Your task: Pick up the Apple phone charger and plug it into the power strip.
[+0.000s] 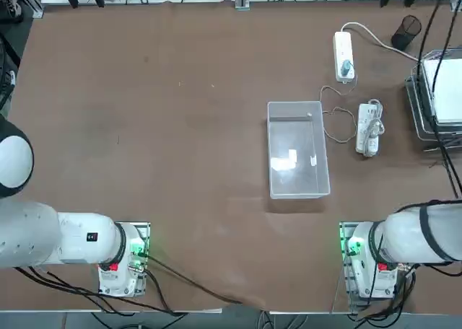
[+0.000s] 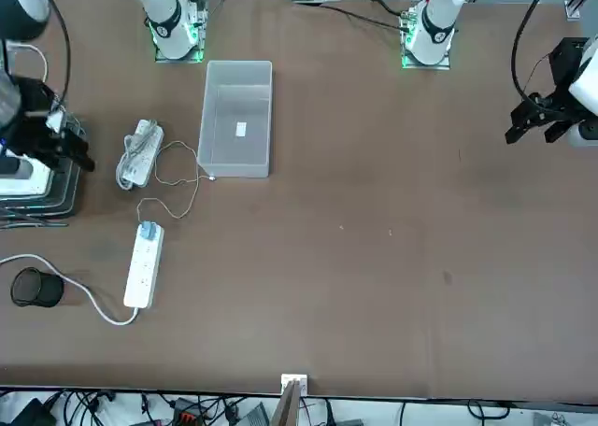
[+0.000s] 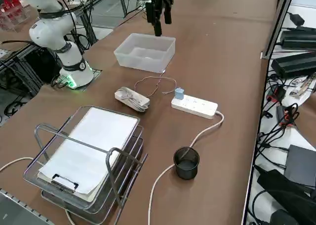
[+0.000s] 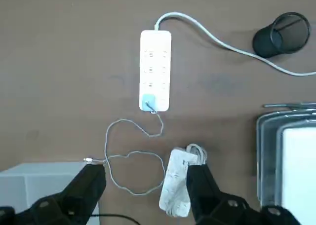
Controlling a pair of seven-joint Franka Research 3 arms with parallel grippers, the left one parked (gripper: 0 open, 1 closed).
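Note:
The power strip [image 1: 343, 51] [image 2: 142, 272] [image 3: 197, 106] [image 4: 156, 57] lies flat on the brown table, its thick cord running off one end. The Apple phone charger [image 1: 346, 69] [image 2: 148, 230] [image 3: 179, 93] [image 4: 148, 102], a small blue-grey block, stands on the strip's other end, seemingly seated in the last socket. Its thin cable [image 4: 106, 148] loops across the table toward the clear bin. My right gripper [image 4: 145, 185] [image 3: 160, 22] hangs open high above the cable loops and holds nothing, well apart from the charger.
A white bar wound with its own cord [image 1: 368, 128] [image 3: 132, 98] [image 4: 177, 190] lies beside the cable. A clear plastic bin [image 1: 271, 148] [image 3: 143, 61] sits mid-table. A wire tray with papers [image 1: 426, 91] [image 3: 44, 136] and a black mesh cup [image 1: 406, 32] [image 3: 186, 163] [image 4: 281, 35] stand at the right.

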